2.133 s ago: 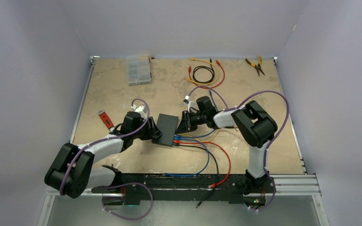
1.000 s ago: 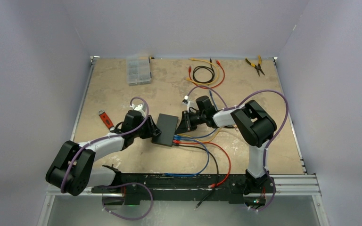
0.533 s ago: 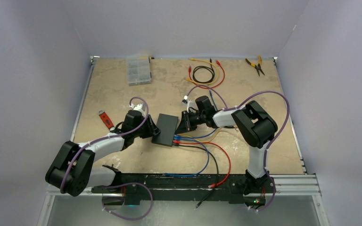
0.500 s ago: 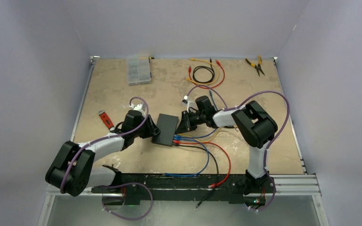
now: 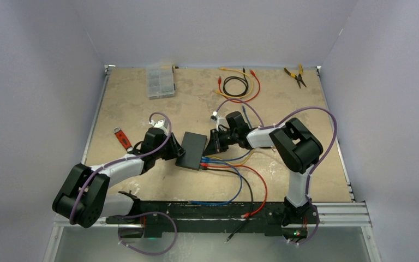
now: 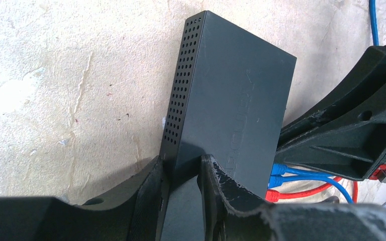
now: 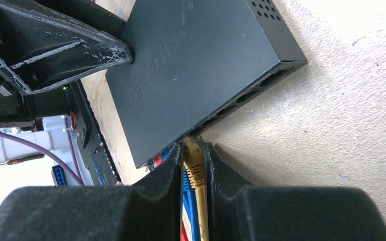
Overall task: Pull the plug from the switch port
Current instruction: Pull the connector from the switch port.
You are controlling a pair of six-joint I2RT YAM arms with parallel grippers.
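Note:
The switch is a flat matte-black box in mid-table, also in the left wrist view and right wrist view. Blue, red, black and yellow cables leave its socket edge. My left gripper is shut on the switch's left edge, one finger on the perforated side, one on the top face. My right gripper is shut on the yellow plug, which sits at the mouth of a socket. Blue plugs and a red plug sit beside it.
A clear compartment box stands at the back left. A coil of yellow, black and red leads and pliers lie at the back. A red tool lies left. Loose cables trail toward the front rail.
Hardly any: both grippers and the switch stay where they were. The right arm's elbow has shifted slightly to the right.

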